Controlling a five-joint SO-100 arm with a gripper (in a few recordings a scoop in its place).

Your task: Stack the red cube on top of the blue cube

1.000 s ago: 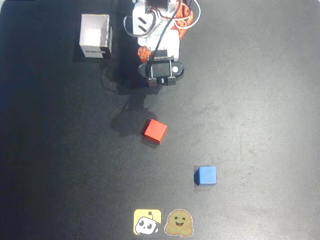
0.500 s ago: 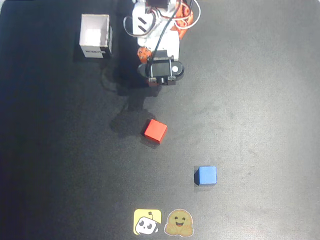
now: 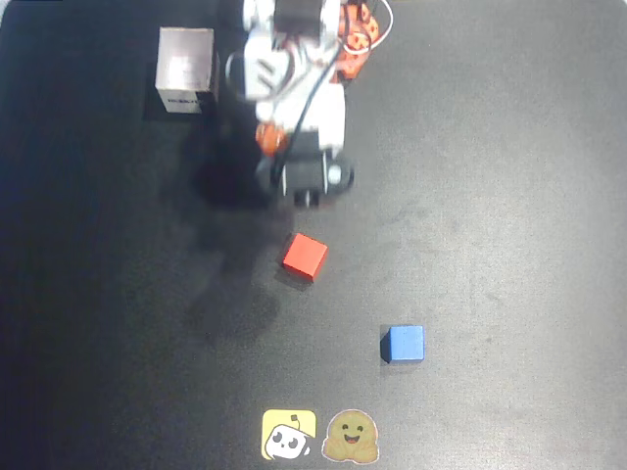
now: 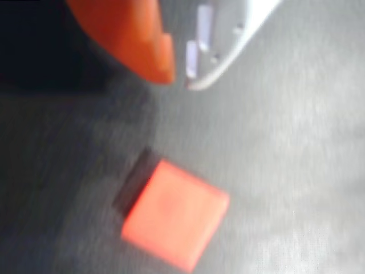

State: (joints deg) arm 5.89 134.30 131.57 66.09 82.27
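Arm: extends farther down the overhead view than before. Gripper [image 4: 179,74]: now nearer the red cube [image 3: 305,256].

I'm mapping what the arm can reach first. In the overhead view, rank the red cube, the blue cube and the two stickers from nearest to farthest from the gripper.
From the gripper:
1. Red cube, just below it.
2. Blue cube, lower right.
3. Stickers, at the bottom edge.

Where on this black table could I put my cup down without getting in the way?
Bare room: the whole right side, right of the blue cube, and the lower left, below the white box. Crowded: the middle strip from the arm past the red cube to the stickers.
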